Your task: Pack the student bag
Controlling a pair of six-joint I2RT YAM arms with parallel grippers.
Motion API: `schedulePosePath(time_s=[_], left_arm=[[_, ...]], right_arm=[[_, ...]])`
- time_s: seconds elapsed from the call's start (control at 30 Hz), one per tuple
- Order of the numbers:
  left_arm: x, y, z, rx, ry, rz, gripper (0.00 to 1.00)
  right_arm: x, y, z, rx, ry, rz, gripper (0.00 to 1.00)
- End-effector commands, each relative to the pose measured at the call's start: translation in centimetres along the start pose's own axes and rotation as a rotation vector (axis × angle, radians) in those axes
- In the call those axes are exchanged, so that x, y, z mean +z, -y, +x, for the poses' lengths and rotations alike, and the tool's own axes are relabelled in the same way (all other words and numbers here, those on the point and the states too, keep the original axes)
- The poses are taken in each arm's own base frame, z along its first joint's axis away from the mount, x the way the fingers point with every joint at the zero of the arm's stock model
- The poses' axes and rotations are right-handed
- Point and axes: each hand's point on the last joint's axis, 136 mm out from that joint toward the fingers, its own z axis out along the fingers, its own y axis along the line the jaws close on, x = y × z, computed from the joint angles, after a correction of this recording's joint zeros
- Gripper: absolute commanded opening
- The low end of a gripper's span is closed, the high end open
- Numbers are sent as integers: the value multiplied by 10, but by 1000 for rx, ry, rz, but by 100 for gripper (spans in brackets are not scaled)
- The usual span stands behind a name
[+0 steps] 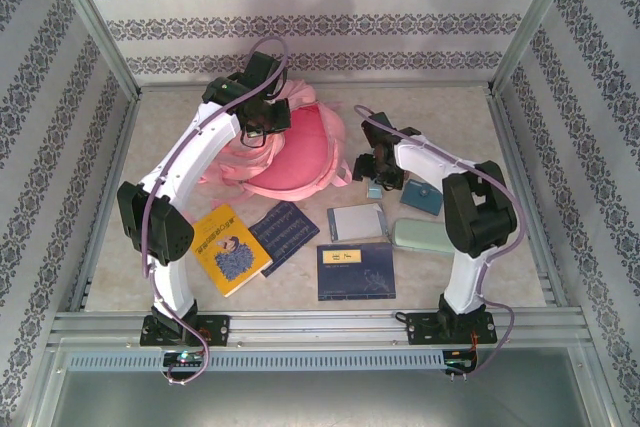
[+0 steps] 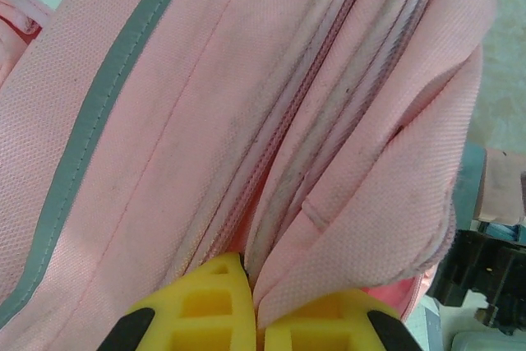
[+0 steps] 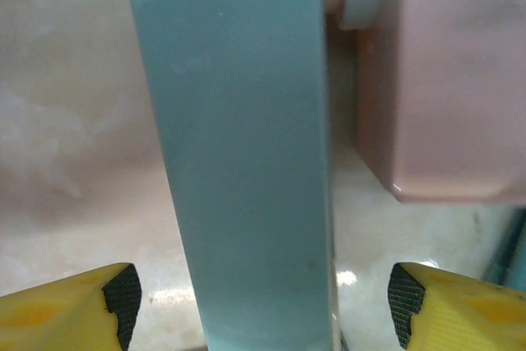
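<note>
The student bag, large, soft and pink, lies at the back middle of the table. In the left wrist view its pink fabric with a grey trim stripe and zip lines is seen close up. My left gripper is on the bag's top, its yellow fingers shut on a fold of the fabric beside a zip. My right gripper hangs just right of the bag over a small teal item. That flat teal item stands between the open jaws, with a gap to each pad.
In front of the bag lie a yellow book, a dark blue notebook, a grey-blue notebook and a dark blue book. A teal case and a pale green pouch lie at right. A pale pink block sits beside the teal item.
</note>
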Motion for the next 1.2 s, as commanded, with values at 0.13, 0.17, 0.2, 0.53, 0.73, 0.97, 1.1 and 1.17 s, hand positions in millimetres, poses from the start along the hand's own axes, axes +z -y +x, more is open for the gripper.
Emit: schedulePosePath(time_s=[0.13,0.17,0.2,0.53,0.73,0.97,1.1,1.17], left_arm=[[-20,-7,-15,-52,51,-34,0],[-22,-9,-17,-52,54,-35,0],[-24,-10,-18,-48,59,-38,0],[-24,-22,-21,-112,25,12,0],[-27,-20,-31,-172,23,89,0],[-32,-2,-35,-177,14,181,0],[-36,6,-31,-168,-7,219,0],[-37,11,-28,-156,-18,238,0]], right_arm=[[17,-19,-24,-42,4,-6,67],[18,-19,-27,-46,7,-3,64],[21,-18,-29,-48,9,1,61],[14,-30,-42,-50,28,-25,16],[-63,-42,-62,-33,184,-124,12],[-156,-84,-74,-53,318,-384,10],[-186,-125,-75,-53,292,-561,9],[-188,-142,-79,-14,261,-634,9]])
